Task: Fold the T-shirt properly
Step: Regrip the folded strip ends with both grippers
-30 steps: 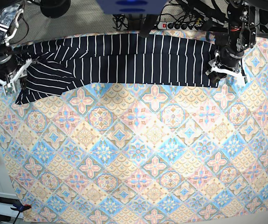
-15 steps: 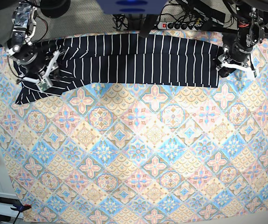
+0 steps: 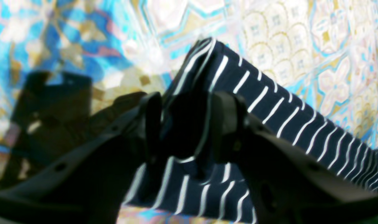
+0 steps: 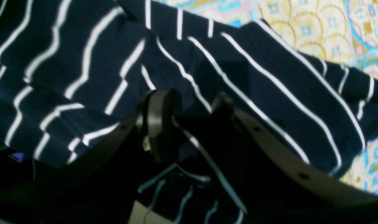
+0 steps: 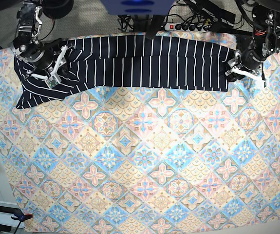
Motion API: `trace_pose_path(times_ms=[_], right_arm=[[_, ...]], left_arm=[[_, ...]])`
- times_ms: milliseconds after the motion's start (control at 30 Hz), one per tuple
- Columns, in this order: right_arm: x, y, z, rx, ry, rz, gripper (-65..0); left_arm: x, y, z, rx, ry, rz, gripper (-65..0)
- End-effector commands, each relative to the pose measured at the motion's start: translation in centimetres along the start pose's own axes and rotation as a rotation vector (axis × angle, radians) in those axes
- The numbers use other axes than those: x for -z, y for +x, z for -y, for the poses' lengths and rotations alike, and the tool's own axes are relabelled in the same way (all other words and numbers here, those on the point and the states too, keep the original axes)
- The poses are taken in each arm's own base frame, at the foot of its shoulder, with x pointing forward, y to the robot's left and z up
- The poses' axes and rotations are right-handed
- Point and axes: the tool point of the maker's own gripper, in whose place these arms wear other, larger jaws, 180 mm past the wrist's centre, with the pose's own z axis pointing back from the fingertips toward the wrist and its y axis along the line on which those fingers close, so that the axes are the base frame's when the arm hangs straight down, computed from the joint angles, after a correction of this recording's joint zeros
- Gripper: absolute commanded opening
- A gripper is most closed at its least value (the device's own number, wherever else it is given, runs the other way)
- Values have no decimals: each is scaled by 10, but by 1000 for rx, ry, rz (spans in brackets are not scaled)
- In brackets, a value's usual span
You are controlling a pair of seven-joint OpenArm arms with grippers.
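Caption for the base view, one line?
Both grippers, left and right, hover open over opposite ends of the striped T-shirt on the tablecloth.

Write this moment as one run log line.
T-shirt: long band, far edge | left gripper: open above its corner | right gripper: open above rumpled end

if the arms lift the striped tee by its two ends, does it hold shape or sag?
Likely sags: the T-shirt is soft cloth, already rumpled in folds near the right gripper. Probably light, lying thin and flat on the tablecloth. The layered corner at the left gripper may separate if only one layer is caught.
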Motion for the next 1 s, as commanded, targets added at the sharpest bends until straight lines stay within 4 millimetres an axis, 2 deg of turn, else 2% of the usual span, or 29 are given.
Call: trace_pose_path(times_ms=[0, 267, 400, 533, 633, 867, 967], right_arm=[[-4, 12, 7, -12, -19, 39, -440], [-4, 12, 6, -11, -17, 40, -440], [-4, 12, 6, -10, -16, 40, -440], [-4, 12, 6, -11, -17, 41, -440], [-4, 12, 6, -11, -17, 41, -440], [-4, 12, 6, -11, -17, 41, -440], [-4, 12, 6, -10, -18, 41, -440]], left_arm=[[-4, 9, -1, 18, 0, 16, -391], [-5, 3, -10, 87, 45, -31, -389], [3, -6, 3, 122, 19, -63, -387], [10, -21, -8, 104, 43, -107, -388], [17, -24, -6, 104, 40, -126, -391], [19, -30, -8, 103, 43, -142, -392], [22, -44, -1, 117, 26, -178, -393]])
